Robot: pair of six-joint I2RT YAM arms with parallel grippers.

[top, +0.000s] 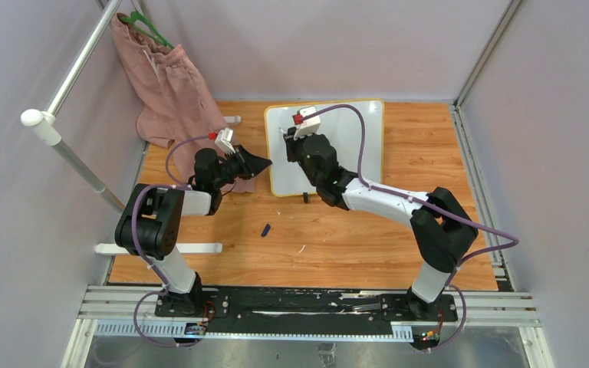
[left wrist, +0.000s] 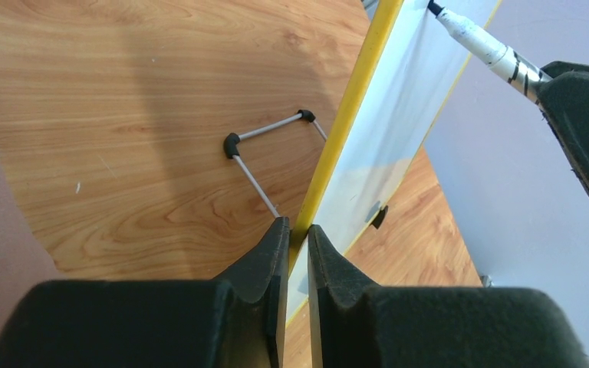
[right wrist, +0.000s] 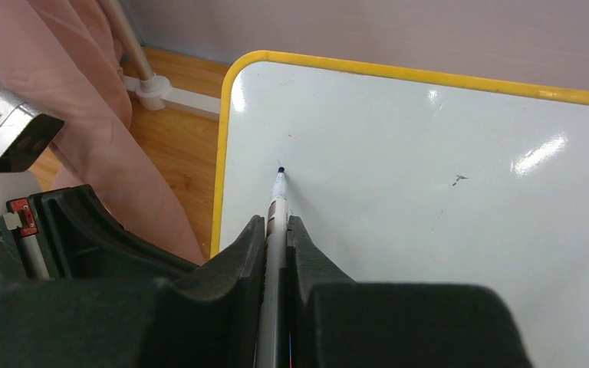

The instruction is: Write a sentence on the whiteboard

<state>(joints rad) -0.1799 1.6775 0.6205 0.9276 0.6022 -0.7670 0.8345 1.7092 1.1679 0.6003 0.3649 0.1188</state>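
Observation:
The whiteboard point(top: 357, 142), white with a thin yellow frame, stands tilted at the table's back middle. My left gripper point(top: 267, 163) is shut on its left edge; the left wrist view shows the jaws point(left wrist: 299, 228) pinching the yellow frame point(left wrist: 353, 92). My right gripper point(top: 294, 147) is shut on a white marker point(right wrist: 278, 201), whose dark tip point(right wrist: 281, 170) rests on the board's face point(right wrist: 429, 192) near its upper left corner. No sentence shows on the board, only a few small specks point(right wrist: 457, 180).
A pink garment point(top: 170, 92) hangs on a white rail rack point(top: 69, 146) at the back left, right beside my left arm. A small blue cap point(top: 265, 229) lies on the wood in front. The board's wire foot point(left wrist: 264, 153) sticks out behind it.

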